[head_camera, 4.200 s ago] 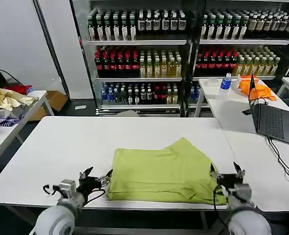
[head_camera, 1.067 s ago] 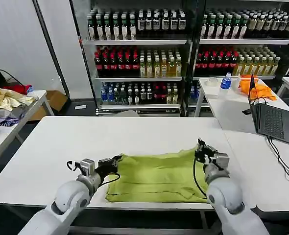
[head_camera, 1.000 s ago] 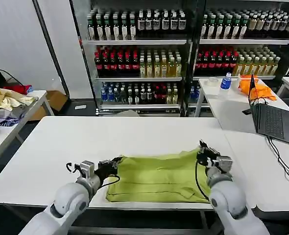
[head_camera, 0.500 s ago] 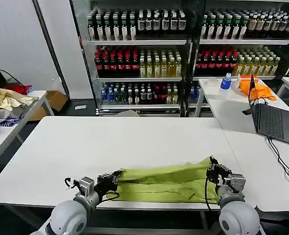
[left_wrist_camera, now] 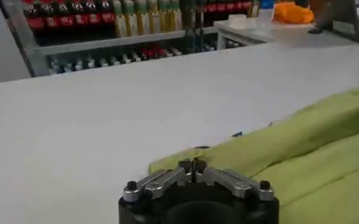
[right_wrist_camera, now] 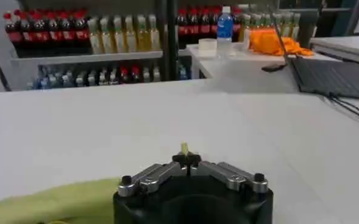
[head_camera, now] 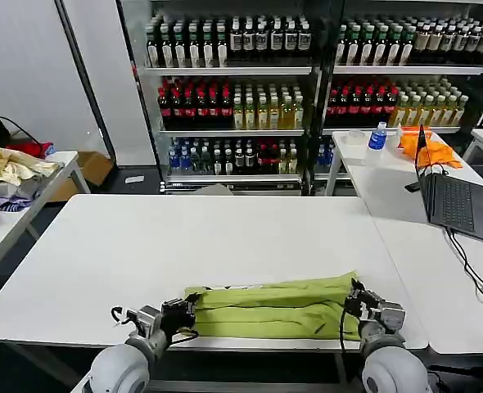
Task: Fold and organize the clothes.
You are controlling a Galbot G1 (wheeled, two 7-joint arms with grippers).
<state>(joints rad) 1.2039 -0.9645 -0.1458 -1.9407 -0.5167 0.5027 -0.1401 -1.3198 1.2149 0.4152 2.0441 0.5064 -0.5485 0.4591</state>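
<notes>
The soft lime-green short-sleeved T-shirt (head_camera: 274,306) is being kept as a long, narrow folded band along the near edge of the white worktop (head_camera: 200,237), lying flat between the two arms. Its left end is being pinched by the left pincer (head_camera: 178,311), whose fingers are clenched on the fabric corner in the left wrist view. The right end is being gripped by the right pincer (head_camera: 358,304), where a small tip of green cloth is being seen between the closed fingers (right_wrist_camera: 187,159).

The step in hand is judged to be the laying down of the fold. For doing it well, both ends should be lowered together and at the same height, so that the band is being kept straight and is not being dragged off the worktop edge.
</notes>
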